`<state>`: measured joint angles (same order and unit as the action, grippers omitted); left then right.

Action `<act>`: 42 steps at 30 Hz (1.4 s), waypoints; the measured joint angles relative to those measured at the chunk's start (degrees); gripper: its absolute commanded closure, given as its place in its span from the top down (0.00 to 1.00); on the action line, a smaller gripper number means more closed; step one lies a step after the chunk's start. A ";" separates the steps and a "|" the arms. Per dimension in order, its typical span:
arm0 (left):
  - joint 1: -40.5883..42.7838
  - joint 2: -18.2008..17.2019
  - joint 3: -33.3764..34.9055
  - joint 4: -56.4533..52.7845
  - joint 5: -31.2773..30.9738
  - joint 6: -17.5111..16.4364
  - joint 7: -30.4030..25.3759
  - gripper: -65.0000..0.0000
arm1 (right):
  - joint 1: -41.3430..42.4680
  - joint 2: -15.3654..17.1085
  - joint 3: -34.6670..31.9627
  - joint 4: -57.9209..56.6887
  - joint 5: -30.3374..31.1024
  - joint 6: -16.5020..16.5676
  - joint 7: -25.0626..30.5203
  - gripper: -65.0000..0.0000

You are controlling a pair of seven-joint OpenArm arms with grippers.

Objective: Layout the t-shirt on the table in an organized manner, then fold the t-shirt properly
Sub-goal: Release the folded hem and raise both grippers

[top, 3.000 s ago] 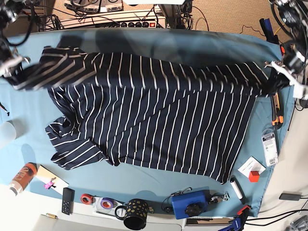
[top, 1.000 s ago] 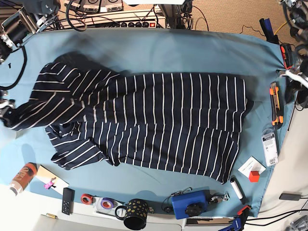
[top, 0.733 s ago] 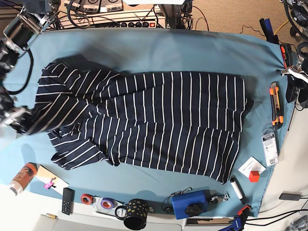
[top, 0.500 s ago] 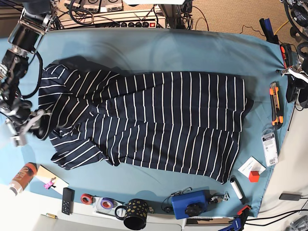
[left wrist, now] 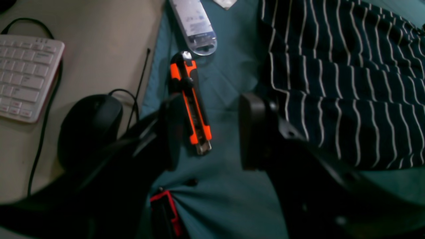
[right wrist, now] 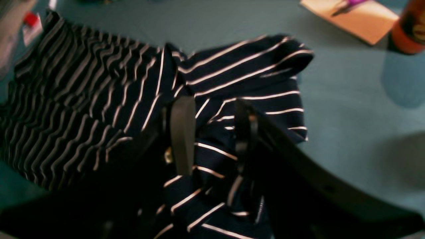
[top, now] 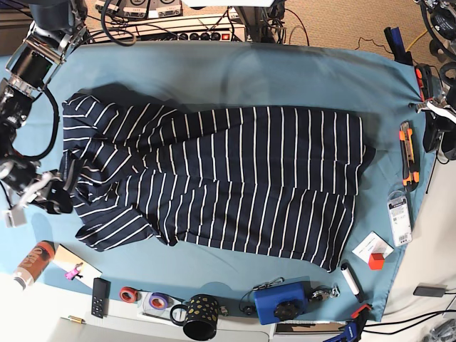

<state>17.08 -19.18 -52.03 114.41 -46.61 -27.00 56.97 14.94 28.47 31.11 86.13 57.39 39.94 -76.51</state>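
Note:
The navy white-striped t-shirt (top: 242,185) lies across the teal table (top: 249,78), its far half folded over toward the front, with bunched sleeves at the left. My right gripper (top: 57,196) is at the shirt's left edge. In the right wrist view, this gripper (right wrist: 212,132) has its jaws apart, with rumpled striped cloth (right wrist: 232,76) lying between and under them. My left gripper (top: 431,125) is open and empty at the table's right edge. In the left wrist view, it (left wrist: 211,132) hovers over an orange cutter (left wrist: 191,106), with the shirt's hem (left wrist: 348,99) to its right.
The orange cutter (top: 407,153) and a clear packet (top: 399,217) lie along the right edge. A mouse (left wrist: 88,122) and keyboard (left wrist: 23,76) sit off the cloth. An orange bottle (top: 32,262), notepad (top: 75,265), black mug (top: 199,317) and blue device (top: 281,301) line the front.
My right gripper has moved the shirt's left shoulder toward the front and set it down on the lower sleeve. The left gripper let go earlier and has stayed at the right edge.

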 measured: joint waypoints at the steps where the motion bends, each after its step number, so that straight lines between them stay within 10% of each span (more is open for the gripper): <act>1: 0.00 0.00 0.02 0.00 0.00 0.00 0.00 0.42 | 0.04 -0.07 1.57 -0.02 0.46 0.00 -0.04 0.32; 13: 0.28 0.37 0.11 0.02 0.00 0.02 0.24 0.42 | -10.82 0.26 28.04 0.09 18.99 0.02 -4.04 0.32; 27: 0.20 0.39 0.15 0.00 0.00 0.02 0.26 0.42 | -25.75 -8.72 24.72 -0.13 7.78 0.00 -4.61 0.32; 42: 0.20 0.39 0.15 0.00 0.00 0.02 0.02 0.42 | -25.77 -9.16 9.55 -0.13 -5.40 -0.02 0.28 0.27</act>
<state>17.28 -18.79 -51.88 114.41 -46.61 -26.98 56.99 -10.83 19.31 40.66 86.00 51.99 39.92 -76.23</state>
